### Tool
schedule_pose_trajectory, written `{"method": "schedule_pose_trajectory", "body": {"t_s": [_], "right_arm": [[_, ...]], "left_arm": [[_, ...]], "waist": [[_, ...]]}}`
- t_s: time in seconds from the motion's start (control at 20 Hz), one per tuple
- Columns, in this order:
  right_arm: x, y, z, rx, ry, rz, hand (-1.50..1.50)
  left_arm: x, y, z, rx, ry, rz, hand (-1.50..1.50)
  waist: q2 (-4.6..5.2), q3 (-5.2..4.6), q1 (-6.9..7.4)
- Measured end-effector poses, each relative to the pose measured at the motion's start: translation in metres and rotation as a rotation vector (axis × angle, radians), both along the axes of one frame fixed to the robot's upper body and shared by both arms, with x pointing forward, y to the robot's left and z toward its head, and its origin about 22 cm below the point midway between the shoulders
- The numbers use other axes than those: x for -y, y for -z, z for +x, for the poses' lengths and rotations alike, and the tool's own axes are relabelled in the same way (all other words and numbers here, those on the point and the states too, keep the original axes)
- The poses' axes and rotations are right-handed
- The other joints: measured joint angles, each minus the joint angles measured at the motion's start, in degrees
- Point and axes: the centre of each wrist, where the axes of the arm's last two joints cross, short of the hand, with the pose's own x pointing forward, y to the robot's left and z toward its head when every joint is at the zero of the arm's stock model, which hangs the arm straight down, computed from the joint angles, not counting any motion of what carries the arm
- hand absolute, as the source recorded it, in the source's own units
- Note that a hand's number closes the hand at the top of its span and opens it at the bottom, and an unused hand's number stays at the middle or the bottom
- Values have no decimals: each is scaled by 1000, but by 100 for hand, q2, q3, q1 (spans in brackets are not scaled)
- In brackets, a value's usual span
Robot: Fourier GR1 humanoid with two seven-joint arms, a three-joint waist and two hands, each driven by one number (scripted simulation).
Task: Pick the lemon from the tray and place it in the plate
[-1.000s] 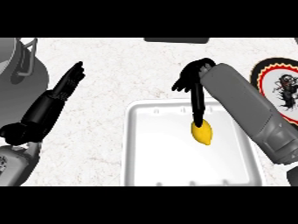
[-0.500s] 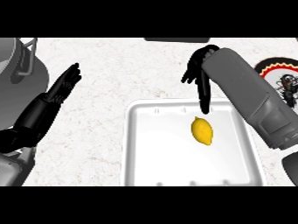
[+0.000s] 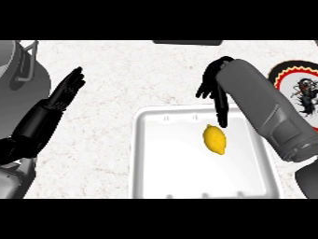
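Head view: a smooth yellow oval lemon [image 3: 215,139] lies in the white tray [image 3: 154,177], the right hand [image 3: 216,95] above it and the left hand [image 3: 66,91] aside both straight-fingered.

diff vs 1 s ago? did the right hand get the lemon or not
No grasp. The right robot hand had its fingers down on the lemon a second ago; it has since lifted up and away toward the tray's far edge, fingers straight and open. The lemon lies free in the tray, roughly where it was. The left robot hand rests open at the left, barely shifted. The plate is unchanged.
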Motion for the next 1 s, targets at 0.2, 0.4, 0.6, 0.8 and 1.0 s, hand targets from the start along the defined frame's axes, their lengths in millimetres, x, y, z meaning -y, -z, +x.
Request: {"method": "schedule_pose_trajectory", "body": {"t_s": [0.2,0.4,0.6,0.8,1.0], "right_arm": [[0,13,-4,-30,-30,-20,-150],[-8,27,-9,-62,-59,-38,-150],[-12,43,-16,-94,-83,-44,-150],[-10,48,-19,-112,-106,-30,-150],[-13,57,-24,-133,-133,-33,-150]], "left_arm": [[5,2,5,0,-4,-1,0],[1,6,0,-1,-6,1,0],[-3,8,1,-5,-15,3,0],[-7,5,-1,-10,-16,6,0],[-10,2,-1,-8,-23,10,0]], "waist": [[6,1,-23],[-13,-1,-42],[-48,-9,-87],[-96,-17,-99],[-154,-39,-120]]}}
